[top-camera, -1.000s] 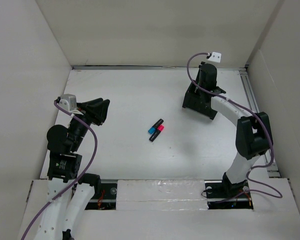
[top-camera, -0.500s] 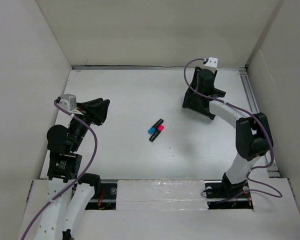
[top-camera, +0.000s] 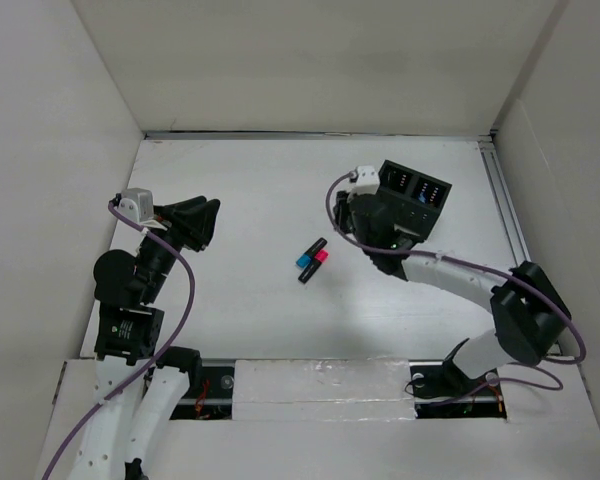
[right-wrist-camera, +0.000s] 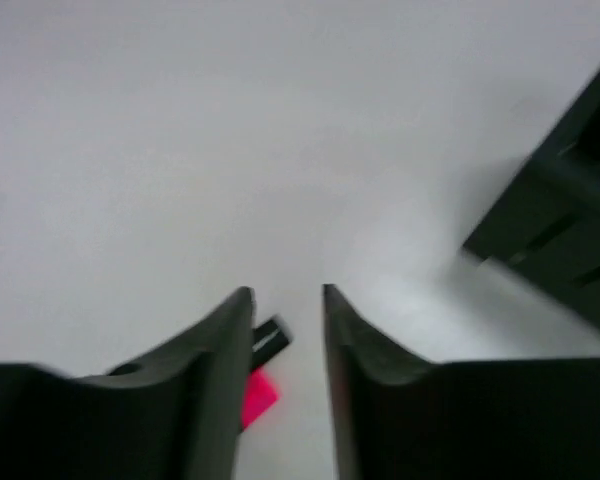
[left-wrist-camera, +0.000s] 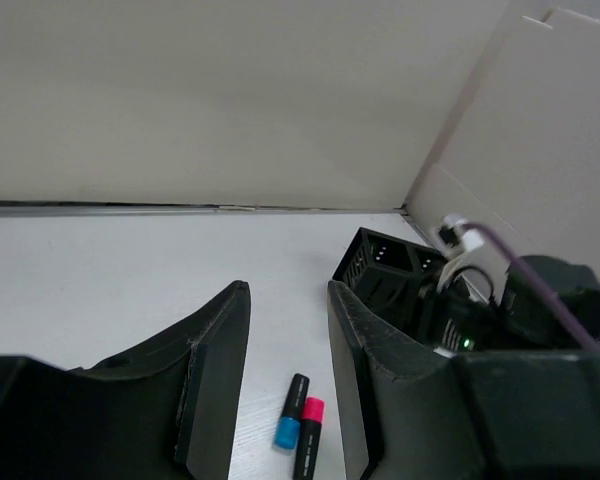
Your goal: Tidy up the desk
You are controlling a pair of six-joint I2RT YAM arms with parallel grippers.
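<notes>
The desk (top-camera: pixel 250 180) is the wide white top that lies under everything, running from the arms' bases at the near edge out to the back wall (top-camera: pixel 310 70), with white side walls shutting it in.

Nearest, on the left, the left arm folds up over its base. The left gripper (left-wrist-camera: pixel 288 290) hangs above the desk's left part. Its jaws stand a narrow way apart with nothing between them, and it points toward the middle.

Further in, about the middle of the desk, two markers lie slanted and side by side, touching, one set a little further along than the other. The blue marker (top-camera: pixel 305 258) is on the left and the pink marker (top-camera: pixel 320 257) on the right. Both have black bodies.

The right arm reaches from its base at the near right, up and across to the left. The right gripper (right-wrist-camera: pixel 288 292) hovers low over bare desk between the markers and the holder (top-camera: pixel 417 188). Its jaws are apart and grip nothing. In its own blurred view a pink cap and a black end show beside the left finger (right-wrist-camera: pixel 215 340); the black end may belong to either marker.

The black holder stands beyond, on the far right part of the desk, upright, its two compartments open to the top. It is well apart from the markers.
</notes>
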